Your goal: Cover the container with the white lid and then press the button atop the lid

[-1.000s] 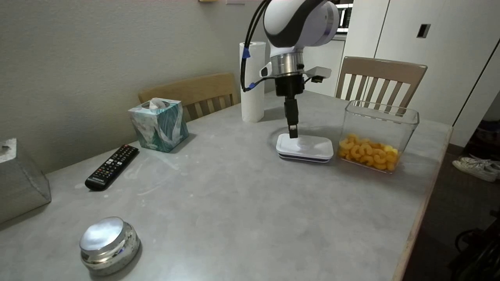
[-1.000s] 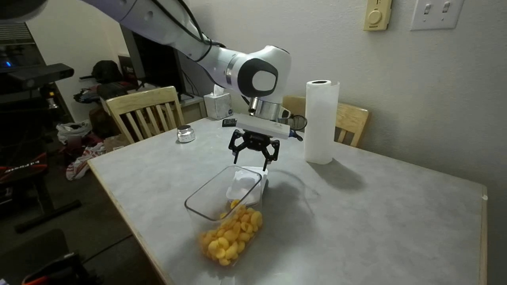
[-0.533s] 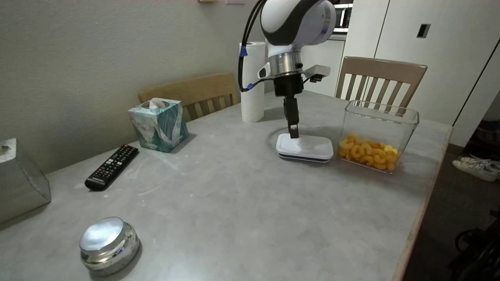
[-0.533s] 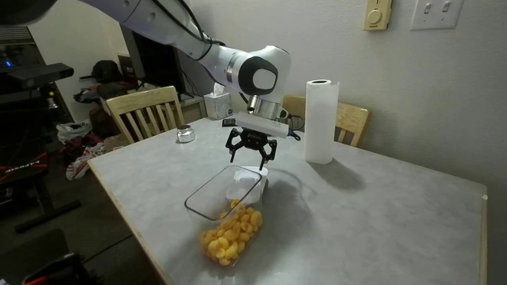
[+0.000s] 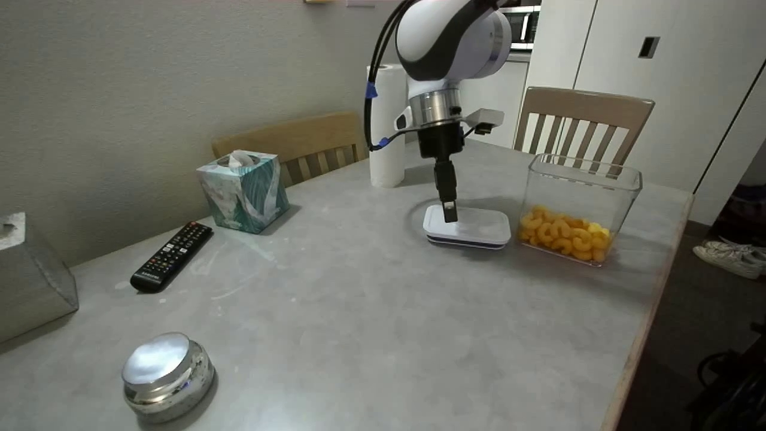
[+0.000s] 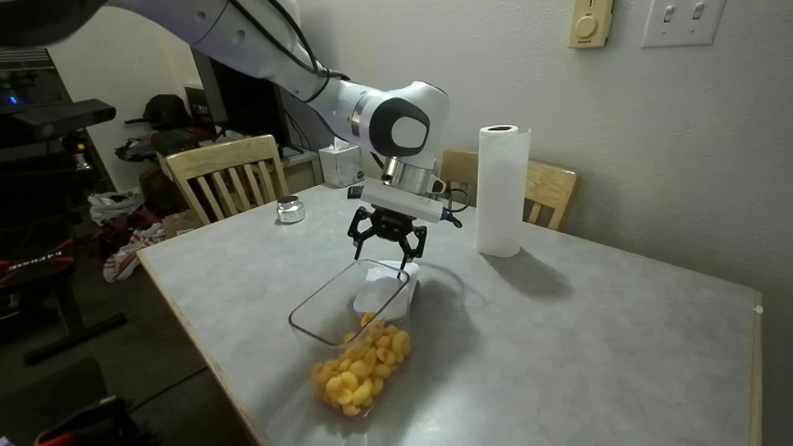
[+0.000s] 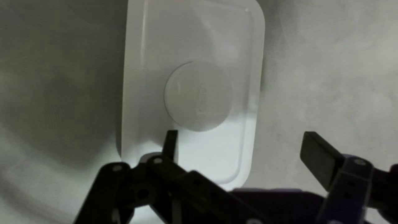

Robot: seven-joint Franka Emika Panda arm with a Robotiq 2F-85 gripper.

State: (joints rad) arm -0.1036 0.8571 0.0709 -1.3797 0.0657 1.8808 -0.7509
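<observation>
Beside a pebbled grey wall [image 5: 137, 102], a broad table [image 5: 371, 335], mottled grey on top, trimmed in wood. Overhead, a glossy white-and-charcoal robot arm [image 6: 347, 108]. At the wall-side edge, a slatted wooden chair [image 5: 299, 134] and, upright near it, a matte white paper-towel roll [image 6: 503, 192]. Upright near the opposite long edge, the container [image 5: 574, 197]: clear rigid plastic, boxy, round-cornered, open-topped, part-filled with curved yellow-orange snack pieces [image 5: 562, 233]. Along the wall-side edge, a teal leaf-patterned tissue box [image 5: 245, 197] and a silvery tissue box [image 5: 36, 287]. Above the white lid [image 5: 479, 227], the black jointed Robotiq gripper [image 6: 379, 266], spread wide; in the wrist view, one fingertip across the lid, one past its long side. Touching or just clear of it, cannot tell. Flat on the table, just beside the container and farther in from the edge, the white lid: smooth plastic, a round-cornered rectangle with a ridged border. Beside the teal box, a black Samsung remote control [image 5: 172, 257]. Near the short edge farthest from the container, a round, mirror-bright silver jar [image 5: 167, 377]. Atop the lid, the button [image 7: 199, 96]: a greyish disc, thinly outlined.
</observation>
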